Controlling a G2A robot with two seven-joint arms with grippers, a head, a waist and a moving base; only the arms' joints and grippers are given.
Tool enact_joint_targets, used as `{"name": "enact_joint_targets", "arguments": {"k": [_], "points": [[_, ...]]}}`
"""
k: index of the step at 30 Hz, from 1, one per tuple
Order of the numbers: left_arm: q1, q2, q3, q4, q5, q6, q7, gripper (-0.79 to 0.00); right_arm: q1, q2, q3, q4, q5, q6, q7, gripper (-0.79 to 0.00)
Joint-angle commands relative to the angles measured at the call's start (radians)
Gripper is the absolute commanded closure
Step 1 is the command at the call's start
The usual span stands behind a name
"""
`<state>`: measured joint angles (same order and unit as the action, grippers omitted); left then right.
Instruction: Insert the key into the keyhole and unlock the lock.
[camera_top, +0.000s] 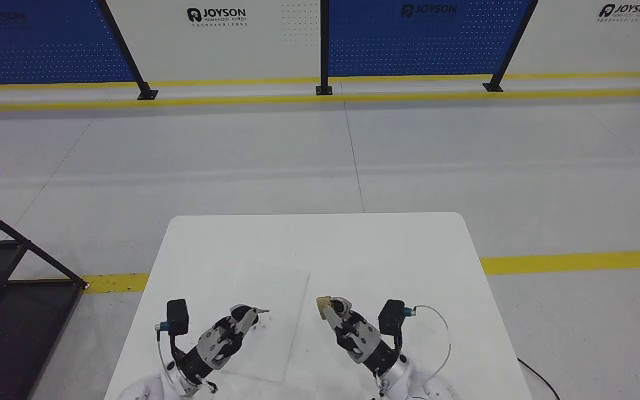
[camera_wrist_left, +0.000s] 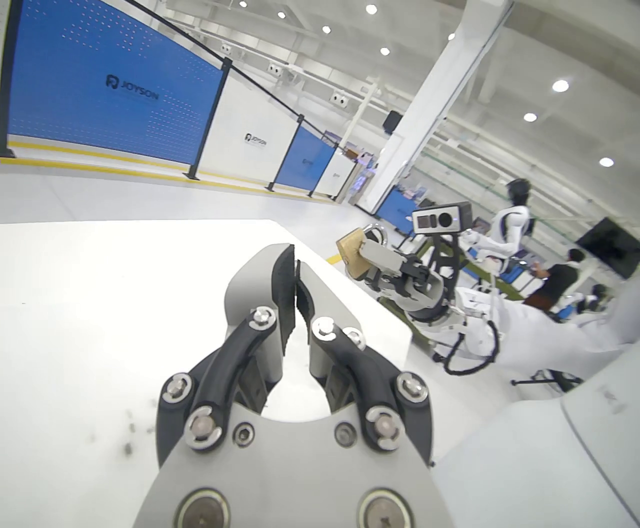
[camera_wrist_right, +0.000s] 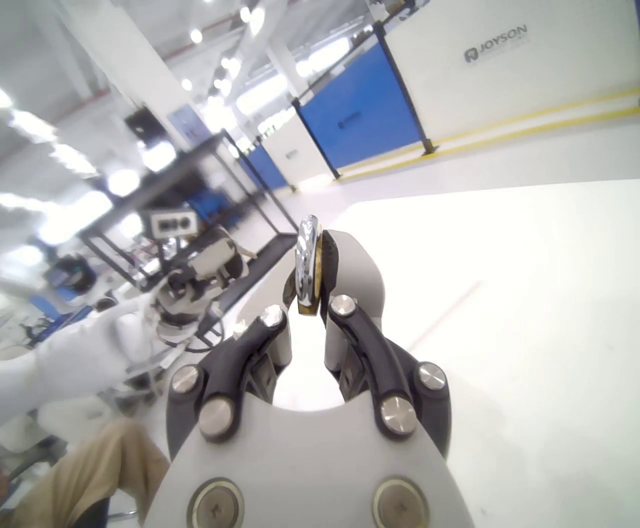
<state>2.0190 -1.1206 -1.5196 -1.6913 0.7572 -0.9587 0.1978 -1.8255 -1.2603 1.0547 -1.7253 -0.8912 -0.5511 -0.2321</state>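
While looking down in the top view, finds both grippers low in the frame over the white table (camera_top: 300, 250): the right gripper (camera_top: 332, 310) right of centre, clenched on the lock (camera_top: 323, 303), and the left gripper (camera_top: 250, 314) left of centre, pinched on a thin sliver, probably the key (camera_top: 262, 311), though too small to be sure. Points the two tips at each other across a gap, apparently to line up key and lock in the air rather than on the table.

In the left wrist view, shows at centre the pads (camera_wrist_left: 281, 280) pressed tight together, hiding whatever lies between. Puts the lock (camera_wrist_left: 351, 251) right of centre, well apart, brass face turned this way, gripped by its flat sides, likely to leave its underside free for the key.

In the right wrist view, presents the lock edge-on at centre: chrome shackle (camera_wrist_right: 306, 250) above a brass body (camera_wrist_right: 307, 301), squeezed between the fingers (camera_wrist_right: 352, 260).
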Motion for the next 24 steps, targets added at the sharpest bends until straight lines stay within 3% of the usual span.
{"name": "enact_joint_targets", "arguments": {"k": [1,19,24], "points": [[-0.017,0.001,0.018,0.022,-0.052,-0.031,-0.024,0.000,0.009,0.002,-0.002,0.004,0.014,-0.056,-0.010,0.000],[-0.036,0.003,0.038,0.048,-0.108,-0.051,-0.059,0.000,0.019,0.004,0.000,0.011,0.008,-0.084,0.001,0.000],[-0.042,-0.002,0.064,0.041,-0.146,-0.042,-0.039,0.000,0.054,-0.008,-0.063,0.046,0.056,-0.083,-0.006,0.000]]}}
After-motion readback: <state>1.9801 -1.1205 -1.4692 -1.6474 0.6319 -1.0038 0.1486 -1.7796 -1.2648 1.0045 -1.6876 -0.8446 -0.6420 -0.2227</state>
